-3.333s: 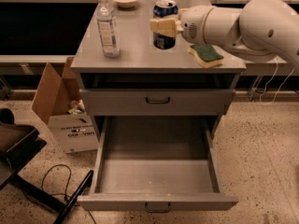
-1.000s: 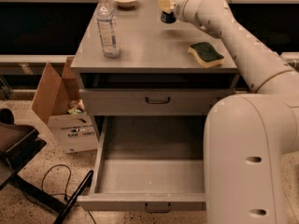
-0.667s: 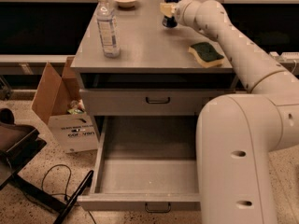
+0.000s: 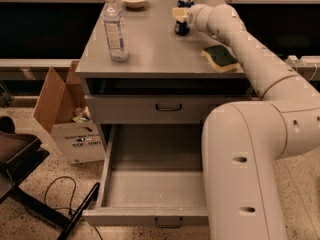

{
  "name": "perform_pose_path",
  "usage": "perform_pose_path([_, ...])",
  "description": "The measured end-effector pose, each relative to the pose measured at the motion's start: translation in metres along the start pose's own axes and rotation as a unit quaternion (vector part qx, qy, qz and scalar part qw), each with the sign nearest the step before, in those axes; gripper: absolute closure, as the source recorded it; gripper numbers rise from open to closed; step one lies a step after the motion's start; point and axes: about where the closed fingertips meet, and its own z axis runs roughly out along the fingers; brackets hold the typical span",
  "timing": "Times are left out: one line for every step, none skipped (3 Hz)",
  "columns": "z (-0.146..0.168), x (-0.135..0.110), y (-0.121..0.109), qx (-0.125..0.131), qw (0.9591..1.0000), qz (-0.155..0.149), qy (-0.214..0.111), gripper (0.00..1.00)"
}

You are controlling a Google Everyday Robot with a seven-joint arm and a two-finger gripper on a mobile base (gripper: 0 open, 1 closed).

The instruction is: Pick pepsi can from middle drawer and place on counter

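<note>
Camera view: wide grey metal middle drawer point(image 4: 155, 184) stands open, canless. On the smooth matte-grey counter point(image 4: 150, 49), the small dark-blue pepsi can point(image 4: 182, 28) has sunk lower. The gripper point(image 4: 181, 13) sits at it, grip impossible to tell — only release seems left.

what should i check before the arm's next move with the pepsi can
1. pepsi can out of the middle drawer: ok, it is at the far side of the counter.
2. Can upright: ok.
3. Can base resting on the counter: ok.
4. gripper at the can: ok; grip cannot tell.
5. water bottle and sponge apart from the can: ok.
</note>
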Motion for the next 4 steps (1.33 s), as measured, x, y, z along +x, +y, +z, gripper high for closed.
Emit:
perform_pose_path([0.0, 0.0, 0.0, 0.0, 1.0, 0.0, 0.0, 0.58])
perform_pose_path([0.0001, 0.0001, 0.0001, 0.0, 1.0, 0.0, 0.0, 0.34])
perform_pose_path([0.0001, 0.0001, 0.0001, 0.0, 1.0, 0.0, 0.0, 0.11])
perform_pose_path([0.0001, 0.0001, 0.0001, 0.0, 1.0, 0.0, 0.0, 0.0])
